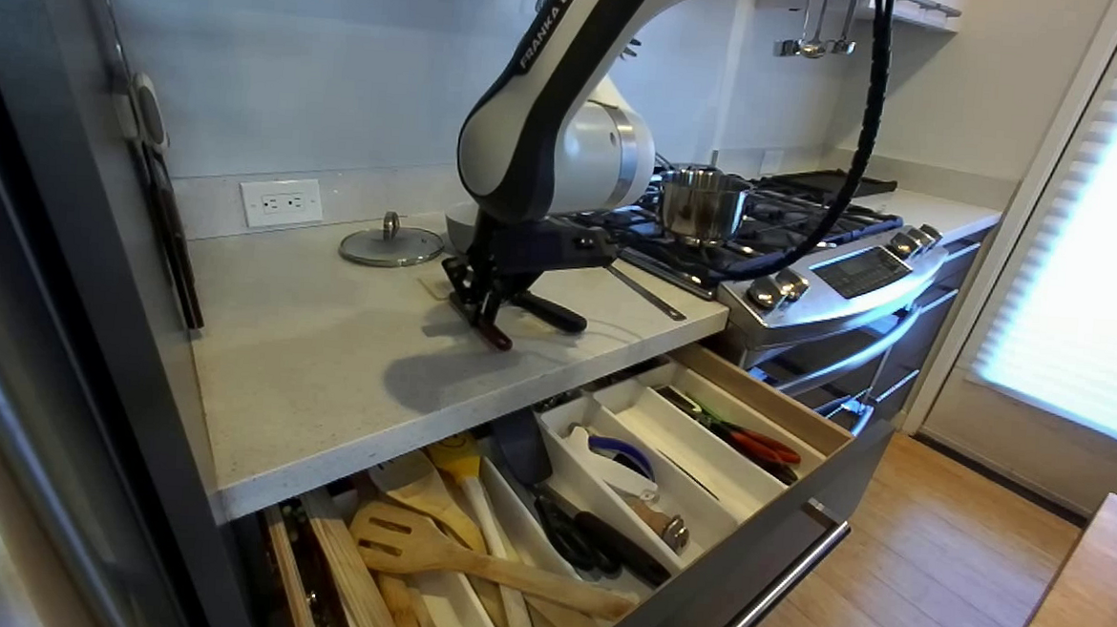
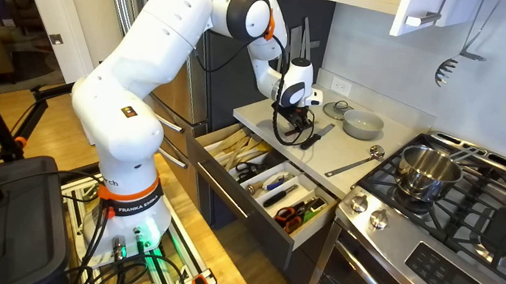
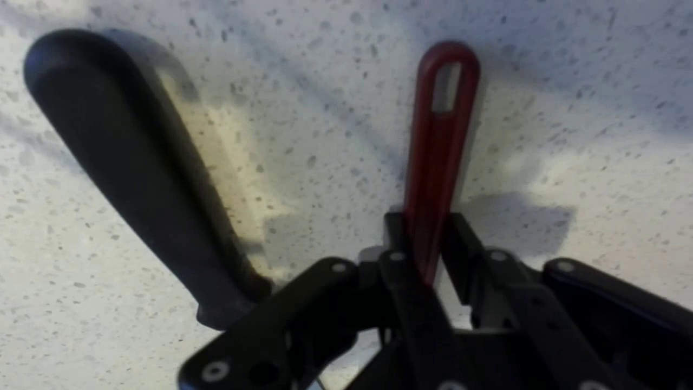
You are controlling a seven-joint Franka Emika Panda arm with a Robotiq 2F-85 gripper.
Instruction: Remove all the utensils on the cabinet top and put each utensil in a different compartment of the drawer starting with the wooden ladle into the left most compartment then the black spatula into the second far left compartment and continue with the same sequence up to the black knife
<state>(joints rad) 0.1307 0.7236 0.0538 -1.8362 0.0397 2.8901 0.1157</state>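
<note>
A red handle (image 3: 436, 162) lies gripped on the counter (image 1: 298, 362), black knife (image 3: 143, 173) beside it, metal ladle (image 2: 354, 164) apart.

In the wrist view the black claw (image 3: 426, 233) sits at 5 o'clock, its fingers (image 3: 462, 246) slanting toward 11 o'clock and closed in a narrow grip. In an exterior view the white arm (image 2: 166, 38) stands on its base (image 2: 117, 224) at 8 o'clock and leans toward 1 o'clock, then bends over toward 3 o'clock to the black-ringed elbow (image 2: 241, 11). The forearm (image 2: 265, 51) hangs from there toward 6 o'clock, meeting the wrist (image 2: 297, 82) just off centre toward 1 o'clock. In both exterior views the claw points down at 6 o'clock.
</note>
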